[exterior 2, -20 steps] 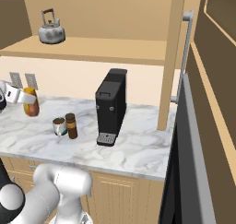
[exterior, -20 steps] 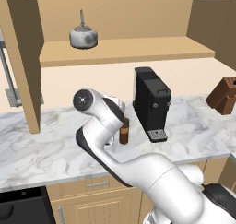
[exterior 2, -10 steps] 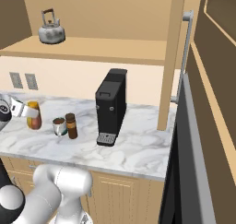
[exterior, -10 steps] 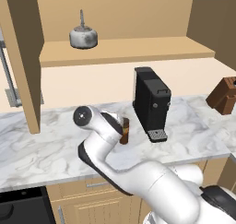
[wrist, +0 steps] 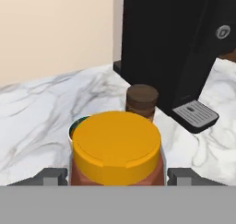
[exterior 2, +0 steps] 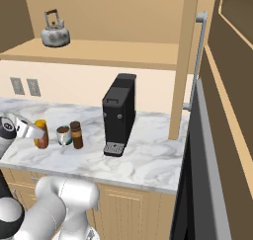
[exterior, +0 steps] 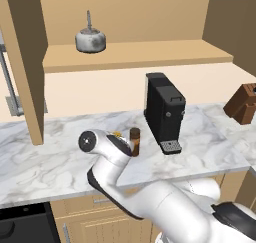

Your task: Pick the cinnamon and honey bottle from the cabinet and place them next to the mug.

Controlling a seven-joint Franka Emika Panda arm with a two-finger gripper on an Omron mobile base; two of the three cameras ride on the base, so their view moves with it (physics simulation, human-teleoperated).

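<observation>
Small amber-orange honey bottle (wrist: 117, 150) with orange cap sits between the two dark fingertips (wrist: 51, 176) of the tool (wrist: 117, 178); lower body cut off by the frame edge in the hand view, so label not visible there. Tool looks pinched on the bottle, pads at either side of it, contact itself hidden. In the right base view the honey bottle (exterior 2: 41, 134) stands low at the white marble tabletop (exterior 2: 148, 157), tool (exterior 2: 34, 132) at its left side; can't tell if the base touches the surface. In the left base view the white arm hides nearly all of the bottle, just a yellow-orange sliver (exterior: 116, 134). Slim dark reddish-brown cinnamon jar (exterior 2: 76, 135) with darker cap stands upright on the tabletop, also seen at (exterior: 134, 141) and (wrist: 141, 100). Small silvery-grey mug (exterior 2: 63, 136) sits between bottle and jar, just beside both; in the hand view mostly hidden behind the cap, only a rim sliver (wrist: 75, 126); contents hard to make out, dark inside. Black coffee machine (exterior 2: 118, 113) right of the jar. Round grey kettle (exterior 2: 55, 33) alone on the light tan wooden cabinet shelf (exterior 2: 108, 54). Brown knife block (exterior: 242, 103) cut off at the right edge.
</observation>
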